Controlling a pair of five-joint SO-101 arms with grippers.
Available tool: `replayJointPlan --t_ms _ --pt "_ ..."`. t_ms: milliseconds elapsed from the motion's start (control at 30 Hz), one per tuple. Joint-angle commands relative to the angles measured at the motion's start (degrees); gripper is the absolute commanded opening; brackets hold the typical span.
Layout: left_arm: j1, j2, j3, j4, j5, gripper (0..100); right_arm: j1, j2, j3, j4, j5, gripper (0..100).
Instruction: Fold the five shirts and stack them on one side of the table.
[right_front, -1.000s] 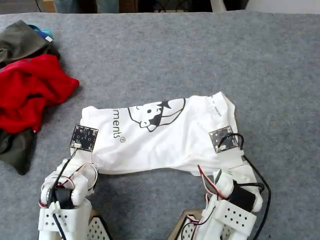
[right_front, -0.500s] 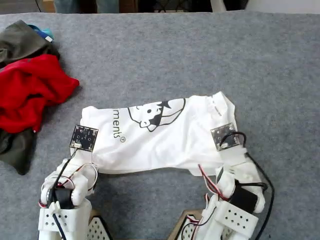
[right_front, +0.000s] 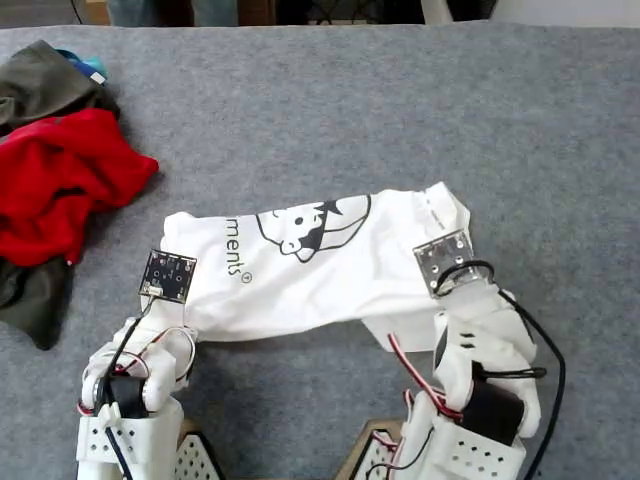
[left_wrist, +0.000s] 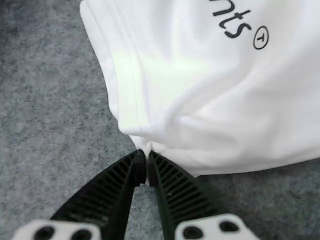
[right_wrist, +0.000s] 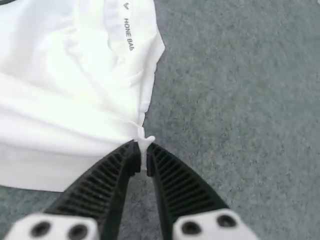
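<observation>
Black lettering (right_front: 232, 250) across white shirt (right_front: 330, 285), small print (right_wrist: 128, 34) by its collar

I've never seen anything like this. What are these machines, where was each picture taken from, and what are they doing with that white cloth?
These are two small robot arms side by side at a grey table. The wide picture comes from a fixed camera looking down: the left arm and right arm stand at the near edge. The two close-ups come from a camera on each arm's wrist, looking along its black pincers. The left gripper is shut on one end of a white shirt with a black print; the right gripper is shut on the other end, near the neck label. The shirt lies on the table between them. To one side is a heap: a red shirt and dark garments.
</observation>
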Motion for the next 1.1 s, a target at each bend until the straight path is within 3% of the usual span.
replayJointPlan --t_ms 0,100,267,567,700,900,1067 --pt "-0.9 -0.5 0.6 0.0 -0.4 3 -2.9 -0.3 -1.5 0.5 0.3 1.5" --pt "-4.5 -0.5 -1.1 -0.8 -0.6 3 -4.0 -0.3 1.5 0.4 0.3 1.5" --pt "-9.5 -0.3 -4.3 -2.1 -11.7 3 -3.9 -0.3 5.4 -2.0 0.3 1.5" --pt "-19.8 -0.2 -22.3 0.6 -12.0 3 -3.8 -0.2 1.1 -0.3 0.3 1.4" --pt "-20.9 -0.2 -32.0 0.6 -11.3 3 -3.8 -0.2 -4.3 0.1 0.2 1.4" --pt "-20.9 -0.1 -43.4 -4.0 -0.4 3 -3.8 -0.2 -16.0 -0.8 -0.8 1.4" --pt "-20.9 0.0 -50.9 -12.7 10.5 3 -1.8 0.0 -26.2 -9.6 -10.5 1.4"
